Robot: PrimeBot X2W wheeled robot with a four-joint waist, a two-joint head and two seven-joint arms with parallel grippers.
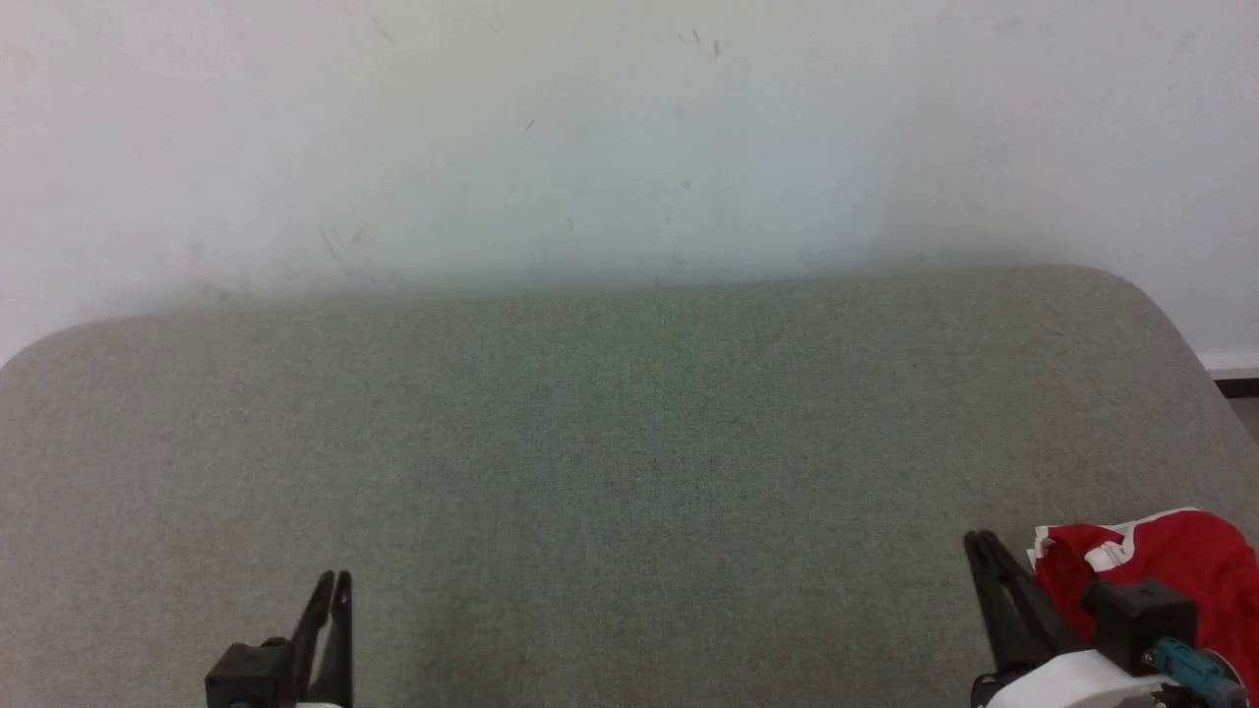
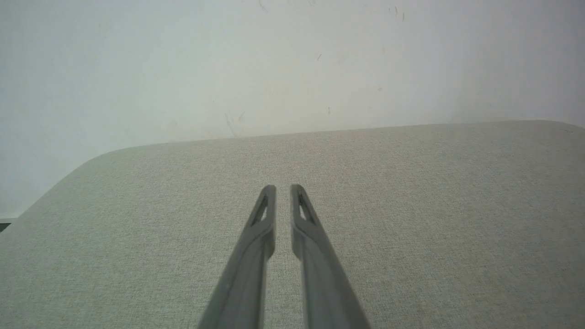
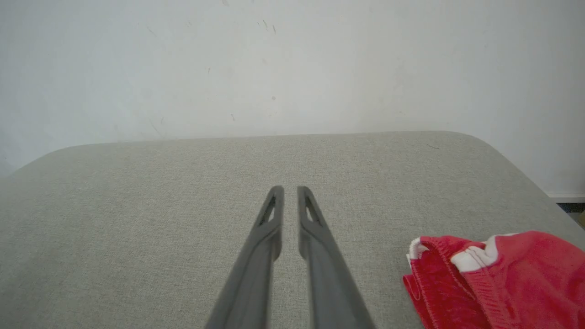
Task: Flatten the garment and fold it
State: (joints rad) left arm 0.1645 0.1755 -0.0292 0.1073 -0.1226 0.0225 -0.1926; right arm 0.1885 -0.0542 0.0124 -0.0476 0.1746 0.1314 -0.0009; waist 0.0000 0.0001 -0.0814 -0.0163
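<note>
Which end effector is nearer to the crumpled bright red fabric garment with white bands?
Right. The right end effector sits just left of the red garment; the left end effector is much farther left.

Left arm [image 1: 251,680], right arm [image 1: 1067,685] low; jaws (2 each) narrowly parted, empty.

The left gripper [image 1: 334,580] and right gripper [image 1: 979,539] each have two slim dark-grey fingers [image 2: 267,214] with slotted tips on a black block [image 1: 1131,610]; the right wrist [image 1: 1072,683] is white with a teal plug [image 1: 1180,659].
</note>
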